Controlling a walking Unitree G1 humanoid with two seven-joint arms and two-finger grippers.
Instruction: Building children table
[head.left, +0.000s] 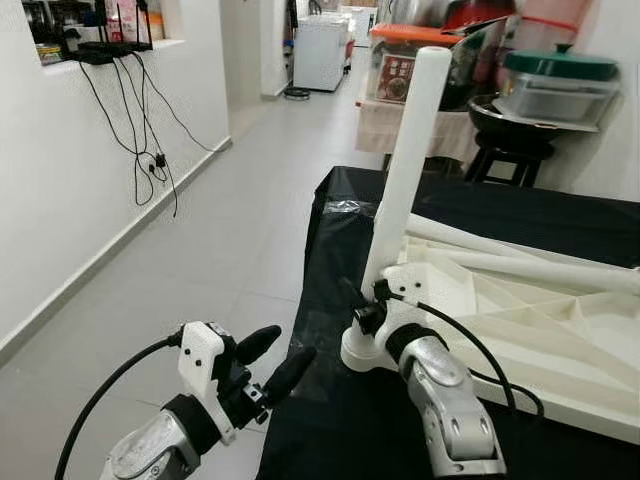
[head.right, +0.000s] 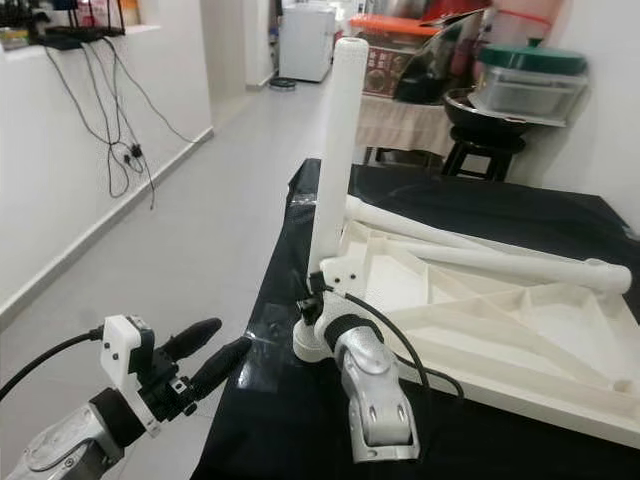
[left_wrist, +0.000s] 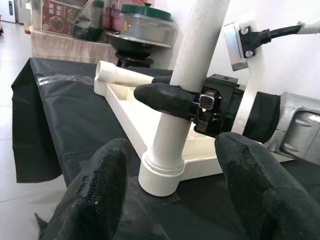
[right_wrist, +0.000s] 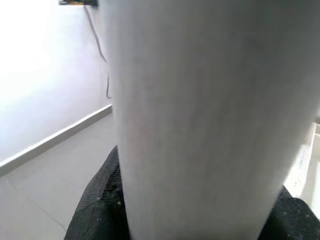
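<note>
The right gripper clasps the upright leg, seemingly seated in the tabletop's corner socket, on black sheeting. The left gripper hovers nearby, fingers spread, empty.

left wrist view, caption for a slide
Right gripper clamps the upright white leg in the tabletop corner; open left gripper faces it.
</note>
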